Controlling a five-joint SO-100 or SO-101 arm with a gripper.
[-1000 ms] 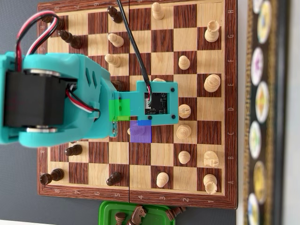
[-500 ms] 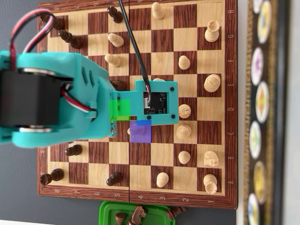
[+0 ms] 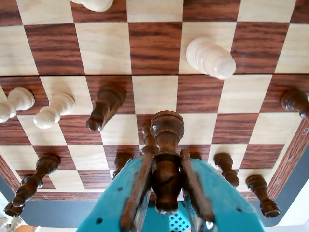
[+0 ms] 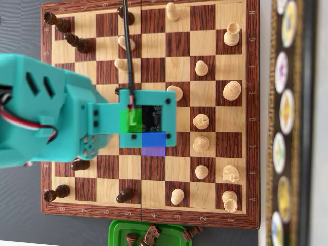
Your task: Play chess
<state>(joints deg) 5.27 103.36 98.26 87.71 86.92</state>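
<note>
In the wrist view my teal gripper [image 3: 166, 162] is shut on a dark wooden chess piece [image 3: 166, 140], held upright above the wooden chessboard [image 3: 154, 48]. Other dark pieces [image 3: 105, 107] stand on the squares near it, and white pieces [image 3: 210, 58] stand further off. In the overhead view the teal arm [image 4: 77, 120] reaches from the left over the middle of the board [image 4: 251, 128] and hides the gripper and the held piece. White pieces [image 4: 201, 121] stand on the right half there, dark pieces [image 4: 77, 41] on the left.
A green tray [image 4: 118, 233] with captured dark pieces sits below the board's lower edge in the overhead view. A dark strip with round patterned discs [image 4: 283, 107] runs along the right. A black cable [image 4: 126, 46] crosses the board's upper part.
</note>
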